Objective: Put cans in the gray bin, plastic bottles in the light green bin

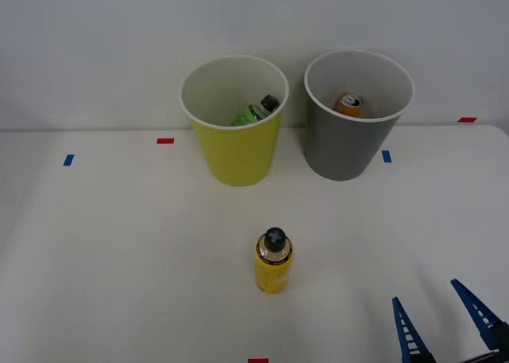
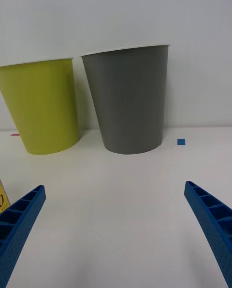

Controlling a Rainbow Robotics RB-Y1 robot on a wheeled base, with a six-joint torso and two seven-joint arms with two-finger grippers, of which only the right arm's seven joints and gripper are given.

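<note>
A green bottle [image 1: 256, 112] lies inside the light green bin [image 1: 235, 152] at the table's [image 1: 119, 259] far edge; beside it, the gray bin [image 1: 343, 144] holds the orange can [image 1: 349, 103], half hidden by the rim. The yellow-labelled bottle [image 1: 273, 261] stands upright on open tabletop, left of the right gripper [image 1: 441, 323], whose blue fingers [image 2: 19, 223] are spread apart, grasping nothing, partly cut off at the near edge.
</note>
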